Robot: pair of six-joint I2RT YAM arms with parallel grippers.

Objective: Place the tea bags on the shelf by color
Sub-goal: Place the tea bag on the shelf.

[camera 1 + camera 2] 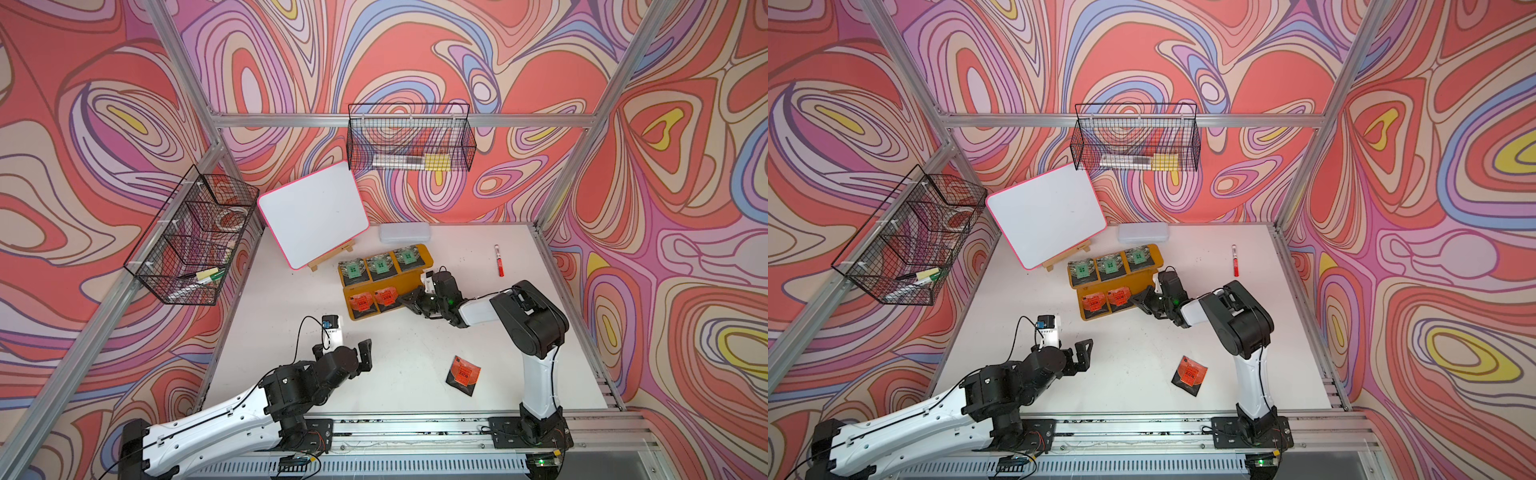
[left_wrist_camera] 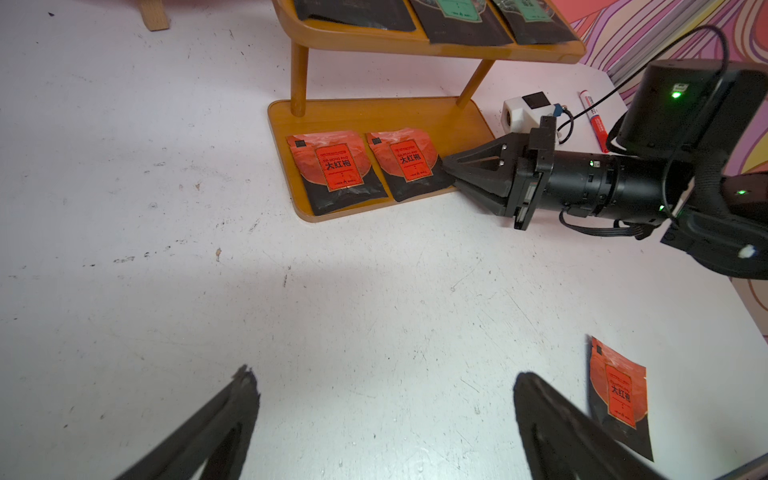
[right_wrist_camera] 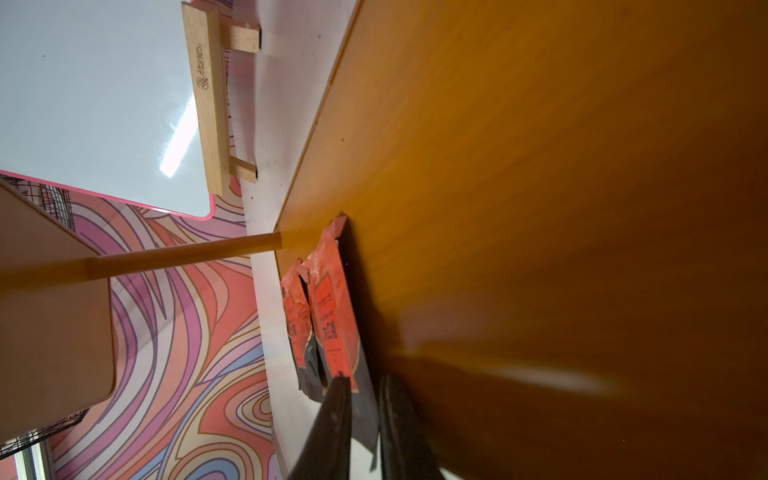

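The mustard-yellow shelf (image 1: 428, 253) stands at mid-table. Three green-labelled tea bags (image 1: 379, 266) lie side by side on its upper board. On the lower board (image 2: 374, 114) lie two orange-red tea bags (image 1: 360, 302). My right gripper (image 2: 446, 168) reaches in low from the right and is shut on the right edge of the second orange-red tea bag (image 2: 409, 162), which rests flat on the board (image 3: 540, 166). A third orange-red tea bag (image 1: 464, 374) lies loose on the table near the front. My left gripper (image 2: 384, 376) hovers open and empty over bare table, left of that loose bag (image 2: 619, 395).
A pink-edged whiteboard (image 1: 313, 214) leans on a small wooden easel behind and left of the shelf. A clear plastic case (image 1: 404, 232) lies behind the shelf, and a red marker (image 1: 497, 261) lies to its right. Black wire baskets hang on the back wall (image 1: 409, 137) and the left wall (image 1: 191, 237).
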